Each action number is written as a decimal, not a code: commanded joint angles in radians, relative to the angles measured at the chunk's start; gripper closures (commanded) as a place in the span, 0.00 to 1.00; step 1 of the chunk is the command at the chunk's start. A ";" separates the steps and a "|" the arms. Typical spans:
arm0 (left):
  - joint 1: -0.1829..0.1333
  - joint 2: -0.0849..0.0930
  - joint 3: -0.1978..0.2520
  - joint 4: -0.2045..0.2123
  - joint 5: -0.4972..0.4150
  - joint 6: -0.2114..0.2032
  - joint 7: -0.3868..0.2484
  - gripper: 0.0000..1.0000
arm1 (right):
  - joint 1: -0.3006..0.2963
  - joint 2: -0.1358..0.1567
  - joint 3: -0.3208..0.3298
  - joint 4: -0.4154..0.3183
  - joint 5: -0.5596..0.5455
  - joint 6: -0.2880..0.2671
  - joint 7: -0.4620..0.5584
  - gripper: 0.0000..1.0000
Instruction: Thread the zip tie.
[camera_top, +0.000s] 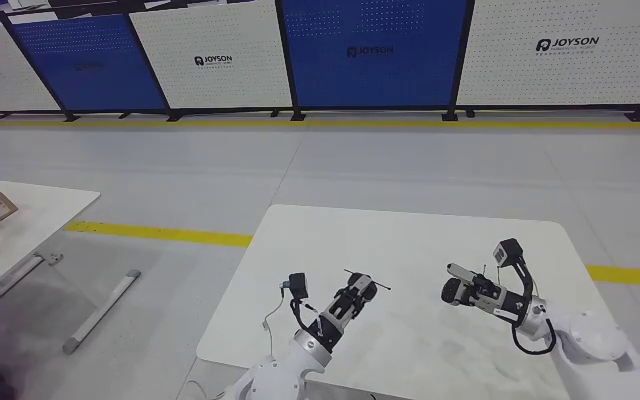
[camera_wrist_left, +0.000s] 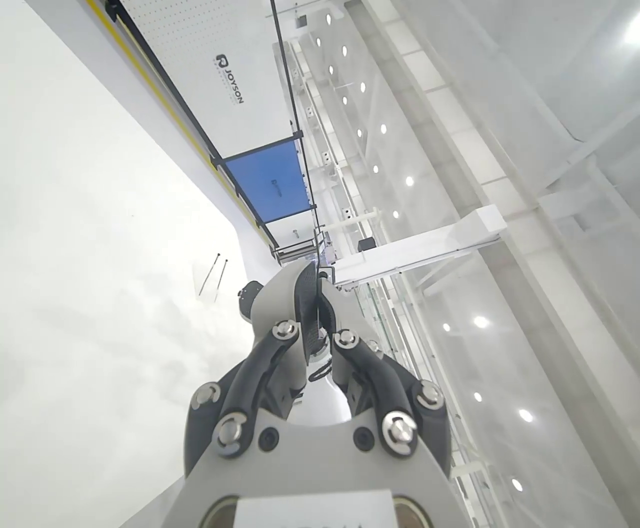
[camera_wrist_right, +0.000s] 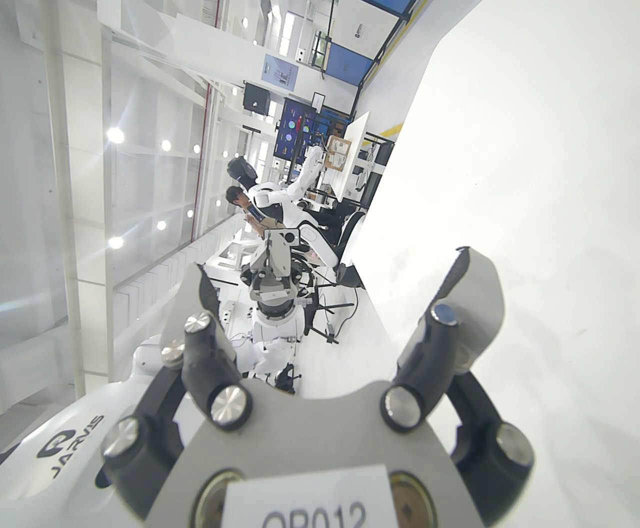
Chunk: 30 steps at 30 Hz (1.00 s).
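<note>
Thin black zip tie (camera_top: 381, 285) pinched in left tool (camera_wrist_left: 316, 282), fingers clamped on it, strip crossing fingertips, over bench (camera_top: 420, 240). Right tool (camera_wrist_right: 332, 270) spread wide, holding nothing, well apart from tie. Two loose black ties (camera_wrist_left: 212, 276) lie on bench. Printed label (camera_wrist_right: 300, 487) on right tool base; logo panels (camera_top: 210, 55) behind.

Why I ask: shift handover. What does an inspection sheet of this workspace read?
Surface: white rectangular table, no spills seen.
Job's things: thin black plastic zip tie, pinched in the left pincer.
Clutter: two thin dark strips lying on the table, possibly spare ties.
Grippers: left pincer shut on the tie; right pincer open, holding nothing.
Cables: grey cable by the left wrist; black cable loop on the right arm.
Surroundings: blue and white perforated panels, yellow floor line.
</note>
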 joint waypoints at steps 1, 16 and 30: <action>0.000 0.000 0.000 -0.001 -0.001 0.000 0.000 1.00 | 0.000 0.000 0.000 0.000 0.000 0.000 0.000 0.00; 0.000 0.000 0.000 -0.001 -0.001 0.000 0.000 1.00 | -0.006 0.035 0.081 -0.159 -0.318 0.093 -0.026 0.00; 0.000 0.000 0.000 -0.001 -0.001 0.000 0.000 1.00 | 0.043 0.047 0.030 -0.242 -0.720 0.286 -0.095 0.00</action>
